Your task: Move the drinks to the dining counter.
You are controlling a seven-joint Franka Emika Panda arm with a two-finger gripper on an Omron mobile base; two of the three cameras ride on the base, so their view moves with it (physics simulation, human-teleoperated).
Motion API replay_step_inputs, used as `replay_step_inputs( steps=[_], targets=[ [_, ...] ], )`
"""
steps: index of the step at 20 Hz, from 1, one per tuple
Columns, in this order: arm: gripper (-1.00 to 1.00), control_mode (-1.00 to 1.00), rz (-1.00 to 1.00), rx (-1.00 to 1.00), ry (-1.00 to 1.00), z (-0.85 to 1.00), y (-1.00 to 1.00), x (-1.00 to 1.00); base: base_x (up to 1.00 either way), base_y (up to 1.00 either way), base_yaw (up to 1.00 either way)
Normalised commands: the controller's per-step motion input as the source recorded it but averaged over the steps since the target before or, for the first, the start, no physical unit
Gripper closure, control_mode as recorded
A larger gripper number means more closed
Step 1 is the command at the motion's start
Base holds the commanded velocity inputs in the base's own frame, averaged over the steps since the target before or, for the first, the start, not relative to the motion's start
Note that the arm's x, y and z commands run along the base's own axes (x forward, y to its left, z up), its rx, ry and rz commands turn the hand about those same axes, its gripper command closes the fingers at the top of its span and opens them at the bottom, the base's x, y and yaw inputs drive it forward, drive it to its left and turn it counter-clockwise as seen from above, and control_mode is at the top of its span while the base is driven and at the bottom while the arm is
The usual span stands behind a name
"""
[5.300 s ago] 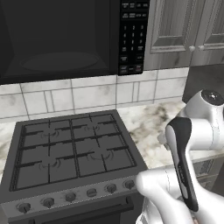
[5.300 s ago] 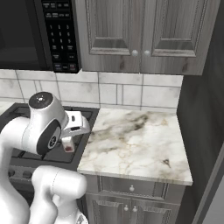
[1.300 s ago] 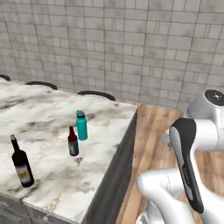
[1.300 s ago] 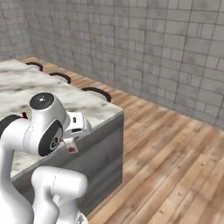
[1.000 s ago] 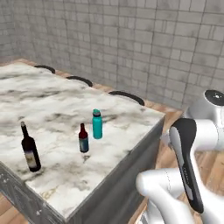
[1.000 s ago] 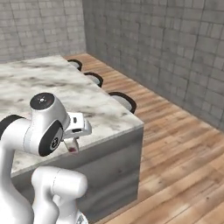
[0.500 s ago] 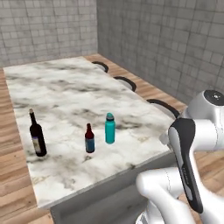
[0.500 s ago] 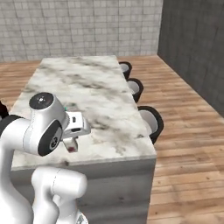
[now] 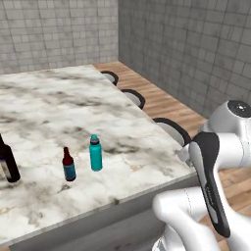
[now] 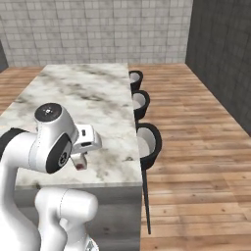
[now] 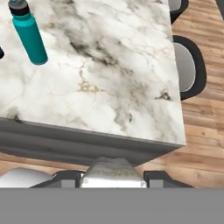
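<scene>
Base swung round over the last second: the far wall and floor slid across both base views while the arm's pose stayed the same, so I read this as camera travel, not the things moving. A few seconds back I was facing the stove and small worktop; now the dining desk (image 9: 122,117) lies square in front of me, its near edge just ahead of the arm.

Three drinks stand on the marble, all upright and apart from each other: teal water bottle (image 9: 95,153), small brown-red bottle (image 9: 68,164) just to its left, and wine bottle (image 9: 7,162) further left, cut by the frame edge. Their spacing matches the earlier frames.

Hand (image 11: 113,174): in the hand view a pale, boxy object sits between the two fingertips, and I take it to be a drink carton (image 11: 113,168), gripped at a middling width. The right base view shows a small pale thing with a reddish end under the hand, which fits. Carton is held off the slab, near the desk's front edge.

Judgement: last drink is in transit; what remains is to reach forward over the marble, set it down clear of the edge, and release.
</scene>
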Motion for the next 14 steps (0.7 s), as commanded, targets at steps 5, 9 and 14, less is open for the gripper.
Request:
replay_step_inputs(
  steps=[5,9,14],
  targets=[
    [1.00,1.00,0.00,0.00,0.00,0.00,0.00,0.00,0.21,0.00,0.00],
    [1.00,1.00,0.00,0.00,0.00,0.00,0.00,0.00,0.00,0.00,0.00],
    [1.00,1.00,0.00,0.00,0.00,0.00,0.00,0.00,0.00,0.00,0.00]
  ],
)
